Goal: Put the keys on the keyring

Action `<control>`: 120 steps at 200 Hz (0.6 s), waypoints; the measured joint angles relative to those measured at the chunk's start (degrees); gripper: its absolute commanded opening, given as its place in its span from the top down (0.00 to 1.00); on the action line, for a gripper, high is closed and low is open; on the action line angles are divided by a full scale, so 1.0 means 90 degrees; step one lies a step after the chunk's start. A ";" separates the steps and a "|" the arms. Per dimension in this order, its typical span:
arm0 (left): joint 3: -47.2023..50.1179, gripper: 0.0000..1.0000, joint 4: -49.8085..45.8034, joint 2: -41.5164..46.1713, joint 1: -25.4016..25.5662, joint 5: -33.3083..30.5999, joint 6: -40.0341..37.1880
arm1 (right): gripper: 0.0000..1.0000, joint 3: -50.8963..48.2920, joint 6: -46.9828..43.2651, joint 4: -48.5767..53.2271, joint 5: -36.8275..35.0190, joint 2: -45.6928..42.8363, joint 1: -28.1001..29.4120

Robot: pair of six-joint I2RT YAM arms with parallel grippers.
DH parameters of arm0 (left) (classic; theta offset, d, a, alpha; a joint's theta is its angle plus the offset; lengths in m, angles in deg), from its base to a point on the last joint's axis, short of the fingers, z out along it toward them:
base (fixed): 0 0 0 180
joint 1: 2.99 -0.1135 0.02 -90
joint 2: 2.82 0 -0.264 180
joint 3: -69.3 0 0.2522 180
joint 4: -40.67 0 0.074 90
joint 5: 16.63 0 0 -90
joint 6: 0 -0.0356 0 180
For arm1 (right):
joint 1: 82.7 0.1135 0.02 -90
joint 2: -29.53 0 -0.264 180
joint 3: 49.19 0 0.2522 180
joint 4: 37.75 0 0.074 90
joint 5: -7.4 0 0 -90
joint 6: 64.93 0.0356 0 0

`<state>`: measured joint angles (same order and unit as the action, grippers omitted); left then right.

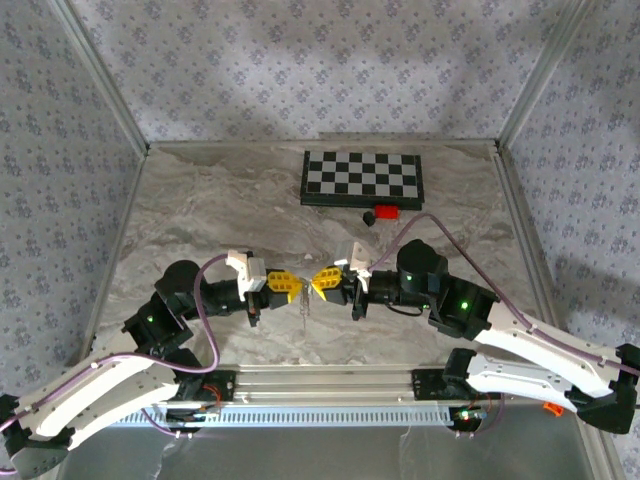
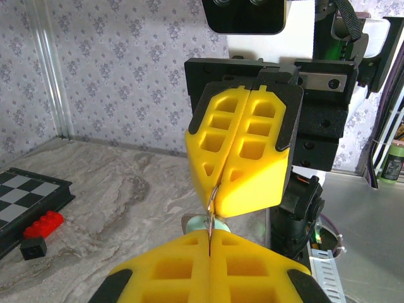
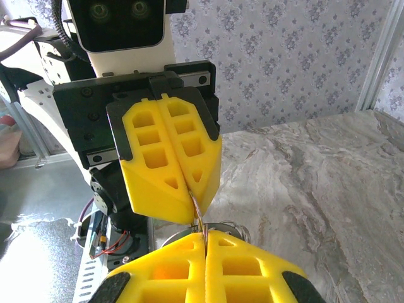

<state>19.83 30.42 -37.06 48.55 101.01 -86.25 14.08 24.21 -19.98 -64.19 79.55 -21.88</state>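
The thin silvery keyring loop (image 2: 212, 201) is held above the grey marbled table (image 1: 200, 220), spanning two tip-to-tip yellow-padded tools. The left gripper (image 2: 209, 243) and right gripper (image 3: 205, 243) are both clamped on it. The small pale-mint key head (image 2: 194, 222) sits just behind.

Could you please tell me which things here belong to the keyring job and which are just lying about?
Job: keyring, pinched between the shut left hand and shut right hand; pale green key close by.
Lying about: checkerboard, red block, black block.
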 measured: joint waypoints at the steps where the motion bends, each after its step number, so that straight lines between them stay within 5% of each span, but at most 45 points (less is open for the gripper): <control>1: 0.0000 1.00 0.0000 0.0000 0.0000 0.0000 0.0000 | 1.00 0.0000 0.0002 0.0000 0.0000 0.0000 0.0000; 120: 0.0000 1.00 0.0000 0.0000 0.0000 -0.0049 0.0000 | 1.00 -0.0306 0.0036 -0.0253 0.0102 -0.0143 -0.0058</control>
<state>19.83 30.42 -37.06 48.55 100.57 -86.25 11.33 24.54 -22.26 -63.27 78.26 -22.40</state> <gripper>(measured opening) 0.052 0.062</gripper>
